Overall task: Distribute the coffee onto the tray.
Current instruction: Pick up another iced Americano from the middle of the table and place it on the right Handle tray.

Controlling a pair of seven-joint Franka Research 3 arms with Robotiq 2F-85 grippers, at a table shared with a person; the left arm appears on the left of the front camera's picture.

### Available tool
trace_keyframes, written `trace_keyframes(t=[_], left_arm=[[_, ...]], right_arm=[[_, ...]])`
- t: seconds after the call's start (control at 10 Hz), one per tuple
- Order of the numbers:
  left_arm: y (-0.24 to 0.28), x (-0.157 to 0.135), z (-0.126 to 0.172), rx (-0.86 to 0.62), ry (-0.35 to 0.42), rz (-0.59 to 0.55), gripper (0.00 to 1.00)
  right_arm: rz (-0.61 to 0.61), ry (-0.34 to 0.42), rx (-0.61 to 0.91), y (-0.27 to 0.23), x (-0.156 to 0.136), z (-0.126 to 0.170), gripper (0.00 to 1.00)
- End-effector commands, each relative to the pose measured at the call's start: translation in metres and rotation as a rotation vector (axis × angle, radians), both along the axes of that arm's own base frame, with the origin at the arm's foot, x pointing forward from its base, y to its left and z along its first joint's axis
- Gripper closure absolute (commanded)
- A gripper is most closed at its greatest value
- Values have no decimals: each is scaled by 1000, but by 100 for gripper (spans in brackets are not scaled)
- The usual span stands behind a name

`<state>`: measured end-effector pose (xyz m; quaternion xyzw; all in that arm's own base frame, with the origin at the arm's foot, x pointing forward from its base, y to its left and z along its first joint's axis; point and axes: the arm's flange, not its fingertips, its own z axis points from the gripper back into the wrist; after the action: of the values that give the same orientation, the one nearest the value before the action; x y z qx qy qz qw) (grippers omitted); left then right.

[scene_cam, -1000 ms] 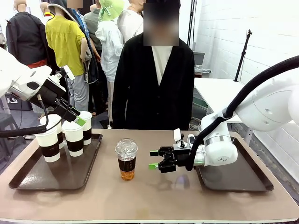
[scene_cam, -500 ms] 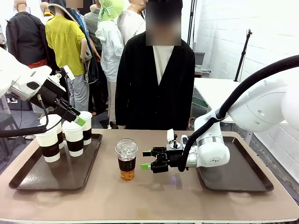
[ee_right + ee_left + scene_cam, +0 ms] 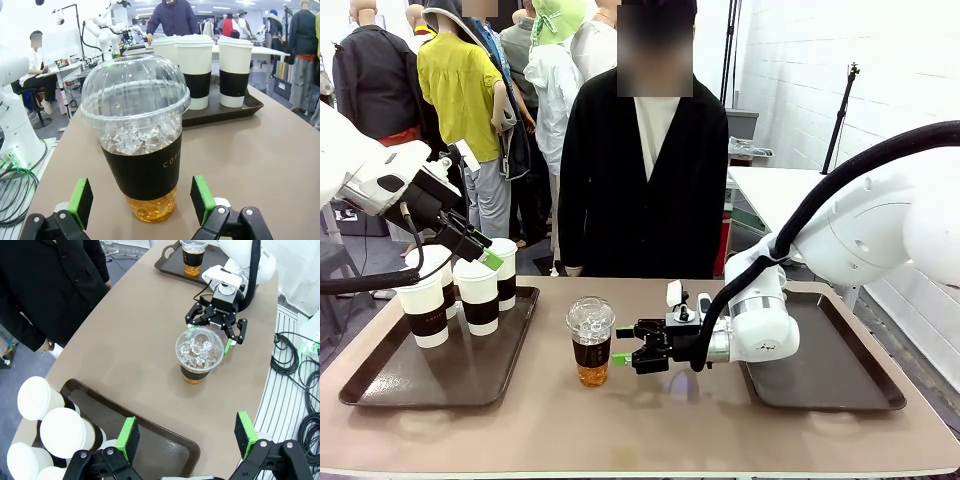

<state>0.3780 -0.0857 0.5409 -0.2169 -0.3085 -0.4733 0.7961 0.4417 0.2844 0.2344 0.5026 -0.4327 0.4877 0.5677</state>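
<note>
A clear domed-lid coffee cup (image 3: 591,342) with ice, a dark sleeve and amber liquid stands mid-table. My right gripper (image 3: 623,346) is open just to its right, at sleeve height. In the right wrist view the cup (image 3: 137,145) stands close ahead of the spread green pads (image 3: 201,198), untouched. Several white lidded coffee cups (image 3: 478,296) with brown sleeves stand on the left tray (image 3: 440,380). My left gripper (image 3: 492,257) hovers open above them, holding nothing; its pads (image 3: 129,439) are wide apart. Another clear cup (image 3: 192,260) sits on the far tray.
A person in a black cardigan (image 3: 645,190) stands at the far edge of the table, one hand visible at their side. The right tray (image 3: 840,375) lies behind my right arm. Bare tabletop (image 3: 650,420) stretches along the front edge between the two trays.
My right gripper has slid leftward across the table to the clear cup, staying open. The left arm has not moved.
</note>
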Motion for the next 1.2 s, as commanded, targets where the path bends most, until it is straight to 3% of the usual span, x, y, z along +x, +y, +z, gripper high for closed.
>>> trace_keyframes(t=[0.0,1.1], left_arm=[[1,1,-1,-20,-6,-20,0],[1,1,-1,-20,-6,-20,0]], right_arm=[[-24,-18,3,15,3,-6,0],[70,7,11,54,11,-9,0]])
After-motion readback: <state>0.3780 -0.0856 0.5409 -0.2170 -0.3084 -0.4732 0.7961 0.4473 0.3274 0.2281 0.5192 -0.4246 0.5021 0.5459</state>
